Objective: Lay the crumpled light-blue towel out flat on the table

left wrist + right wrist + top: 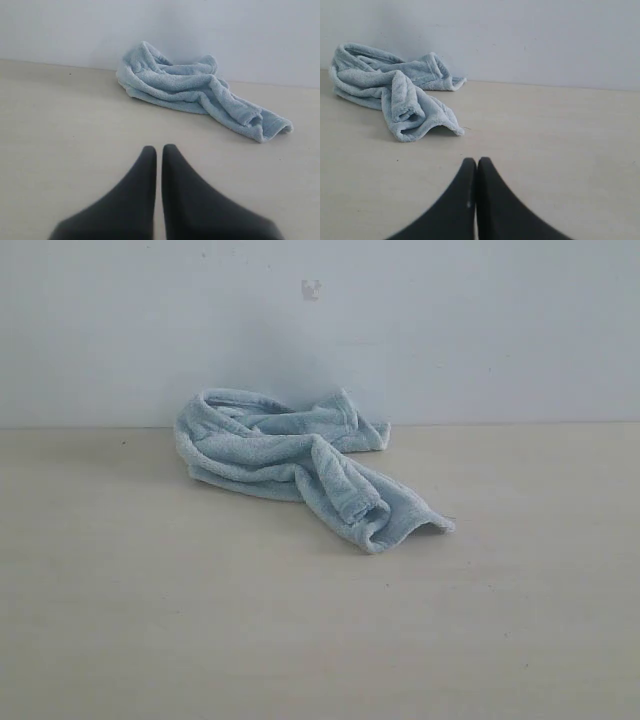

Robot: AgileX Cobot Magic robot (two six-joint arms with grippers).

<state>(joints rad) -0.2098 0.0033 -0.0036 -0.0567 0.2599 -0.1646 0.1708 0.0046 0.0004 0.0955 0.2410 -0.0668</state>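
Item: towel, pale light-blue, fluffy; crumpled into a twisted rope-like heap at the far middle of the bench, its back folds close to the pale wall; one rolled end trails forward and to the right in the exterior view.
Item: left gripper, dark tapered fingers drawn together with only a thin slit between, holding nothing; held well above bare bench, pointing toward the towel, well apart from it.
Item: right gripper, fingers pressed closed, empty; same raised forward-pointing pose, clear of the towel's nearest end.
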